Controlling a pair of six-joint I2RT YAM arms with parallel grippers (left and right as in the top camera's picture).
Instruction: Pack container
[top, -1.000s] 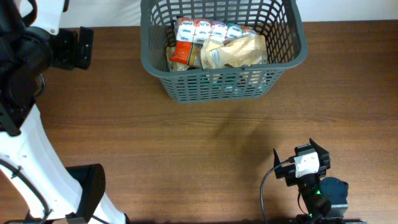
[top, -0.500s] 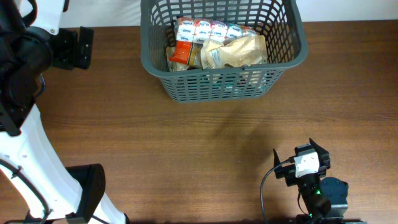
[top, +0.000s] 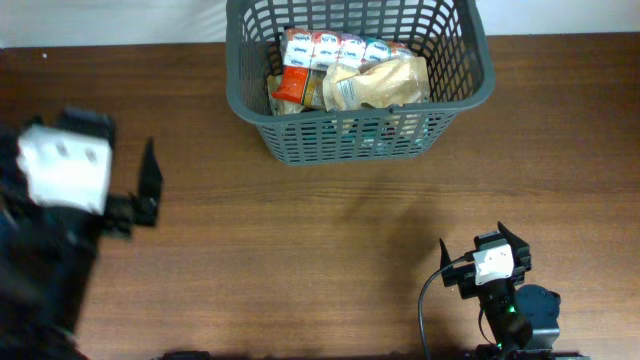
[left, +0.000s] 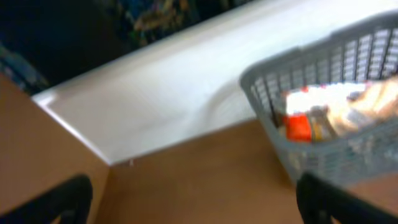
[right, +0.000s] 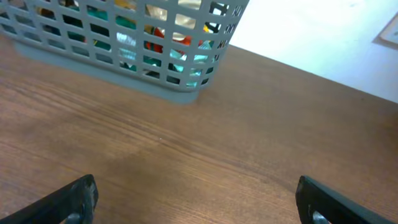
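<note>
overhead view has the container (top: 360, 135) upright at the far edge of the brown wooden desk (top: 300, 250), a little right of centre. its slotted grey walls stand around a heap of food: a row of small cartons (top: 335, 47) against the far wall, an orange packet (top: 292, 88) on the left and a tan crinkled bag (top: 385, 82) across the middle. the left tool (top: 140, 195) is a blur over the desk's left side, well apart from the container. left wrist view shows its dark fingers (left: 59, 199) spread wide and empty, the container at upper right. the right tool (top: 490, 262) sits near the front right edge, fingers (right: 71, 199) wide apart and empty over the wood, the container ahead at upper left.
</note>
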